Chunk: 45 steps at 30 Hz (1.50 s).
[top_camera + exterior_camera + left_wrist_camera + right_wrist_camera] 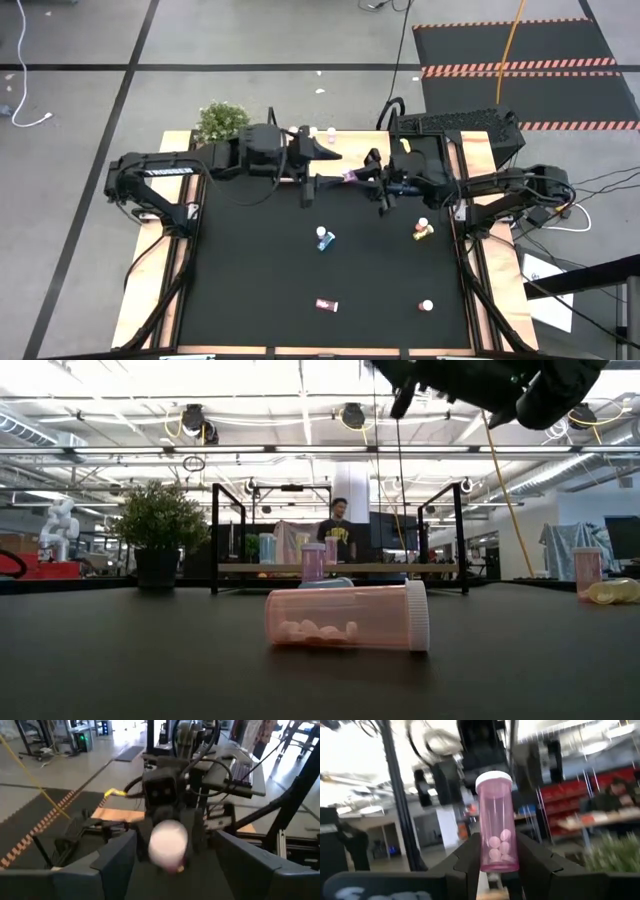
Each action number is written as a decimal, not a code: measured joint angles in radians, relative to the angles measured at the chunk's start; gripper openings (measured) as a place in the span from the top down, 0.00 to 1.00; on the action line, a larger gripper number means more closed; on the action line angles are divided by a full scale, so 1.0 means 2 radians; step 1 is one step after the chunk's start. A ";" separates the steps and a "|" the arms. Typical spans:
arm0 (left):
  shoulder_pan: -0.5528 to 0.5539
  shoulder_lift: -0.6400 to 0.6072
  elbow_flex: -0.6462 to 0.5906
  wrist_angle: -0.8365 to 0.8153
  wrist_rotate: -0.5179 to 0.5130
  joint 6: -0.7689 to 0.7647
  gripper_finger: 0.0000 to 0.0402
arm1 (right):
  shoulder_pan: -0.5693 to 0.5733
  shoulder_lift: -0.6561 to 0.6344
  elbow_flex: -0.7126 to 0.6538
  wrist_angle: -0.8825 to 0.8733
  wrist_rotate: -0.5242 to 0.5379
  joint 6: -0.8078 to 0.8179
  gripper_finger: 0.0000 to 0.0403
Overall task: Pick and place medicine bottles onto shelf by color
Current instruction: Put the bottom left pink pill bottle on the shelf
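My right gripper [362, 178] is shut on a pink medicine bottle [349, 176] with a white cap, held well above the table's middle. The bottle also shows in the right wrist view [496, 827]. My left gripper [322, 176] faces it from the left and is open. Its fingers [119, 851] stand on either side of the bottle's white cap [168, 842], apart from it. The shelf [340, 568] stands at the table's far edge with a few bottles standing on it. More bottles lie loose on the table. My right gripper pinches the pink bottle's body near its base [499, 862] between its two fingers. The fingers come level from the table's right side and lie along the bottle. The bottle is lifted clear of the table, and its cap [493, 778] points toward my left gripper.
A blue bottle [323, 239], a yellow one [423, 230], a pink one lying on its side [327, 305] and a white-capped one [427, 306] are on the black mat. A green plant [222, 120] stands at the far left corner. A person [338, 530] is beyond the table.
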 joint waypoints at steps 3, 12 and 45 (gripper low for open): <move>0.008 0.000 0.012 -0.068 0.008 0.007 0.34 | 0.000 0.001 0.000 -0.050 0.000 -0.008 0.75; 0.031 0.011 0.016 -0.128 0.064 0.047 0.36 | 0.000 0.000 0.000 -0.081 0.001 -0.037 0.75; 0.068 0.043 0.015 -0.100 0.137 0.035 0.60 | -0.010 0.000 0.000 -0.100 0.011 -0.053 0.75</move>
